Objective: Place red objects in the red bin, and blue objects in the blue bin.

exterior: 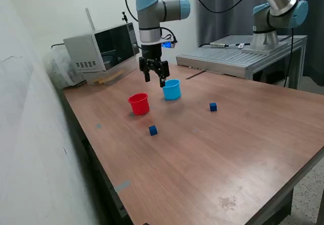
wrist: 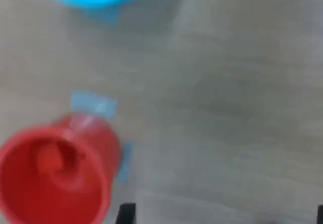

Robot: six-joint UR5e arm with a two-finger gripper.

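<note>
While the gripper [exterior: 155, 76] hangs above the table [exterior: 243, 149] in the upper centre of the exterior frame, its fingers stand apart, holding nothing visible. Blue bin [exterior: 171, 89] sits just right of it, red bin [exterior: 138, 104] lower left; the two are near but apart. The blurred wrist view shows red shapes inside the red bin [wrist: 53, 178], count unclear. One blue cube [exterior: 153, 129] lies below the red bin, another blue cube [exterior: 213, 107] right of centre. Microwave [exterior: 101, 46] upper left. No readable writing.
</note>
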